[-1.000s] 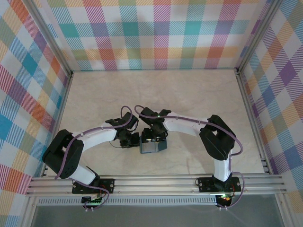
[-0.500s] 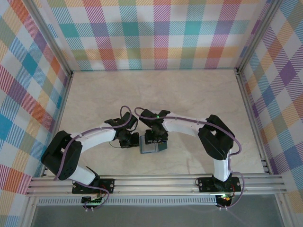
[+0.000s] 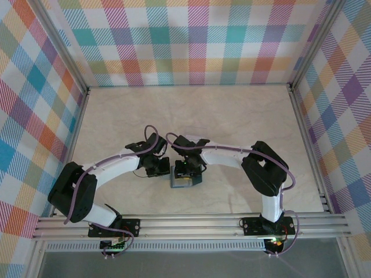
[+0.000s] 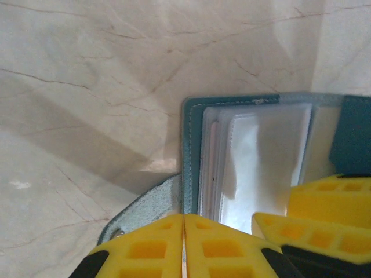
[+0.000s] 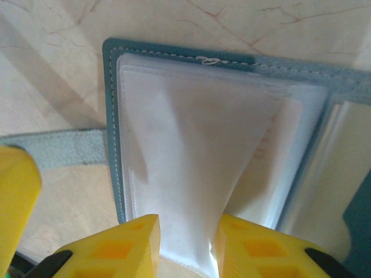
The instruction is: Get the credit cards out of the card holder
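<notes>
On card holder, right hand now tighter.

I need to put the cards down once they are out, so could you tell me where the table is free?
Bare: the far half of the table, up to the back wall, and the strips beside the left wall and right rail. Crowded: front middle, where the left gripper and right gripper meet at the card holder.

Beige marbled tabletop, plaid walls, aluminium rail
</notes>
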You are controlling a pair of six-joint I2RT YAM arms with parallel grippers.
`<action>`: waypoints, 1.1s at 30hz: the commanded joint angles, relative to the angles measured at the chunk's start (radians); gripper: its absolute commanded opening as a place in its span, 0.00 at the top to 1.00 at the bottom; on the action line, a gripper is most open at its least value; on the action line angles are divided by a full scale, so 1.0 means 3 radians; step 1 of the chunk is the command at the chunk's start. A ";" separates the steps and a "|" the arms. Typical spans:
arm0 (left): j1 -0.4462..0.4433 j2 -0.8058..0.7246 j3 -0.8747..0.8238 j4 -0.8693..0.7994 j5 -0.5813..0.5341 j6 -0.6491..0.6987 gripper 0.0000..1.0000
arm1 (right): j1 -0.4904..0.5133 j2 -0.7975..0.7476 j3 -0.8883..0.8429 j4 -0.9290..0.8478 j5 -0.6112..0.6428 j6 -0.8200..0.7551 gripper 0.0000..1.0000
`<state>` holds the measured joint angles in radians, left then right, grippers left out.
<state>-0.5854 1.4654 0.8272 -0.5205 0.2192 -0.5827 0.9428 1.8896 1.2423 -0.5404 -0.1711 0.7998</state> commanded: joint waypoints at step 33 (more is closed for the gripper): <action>0.0095 -0.0326 -0.0132 -0.0174 0.0294 0.0107 0.87 | -0.0371 -0.0254 -0.0042 -0.0401 -0.0050 -0.0762 0.52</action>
<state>-0.5522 1.4090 0.7368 -0.5148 0.3309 -0.5488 0.8364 1.8534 1.2007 -0.5854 -0.1913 0.6537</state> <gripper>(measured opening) 0.129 0.475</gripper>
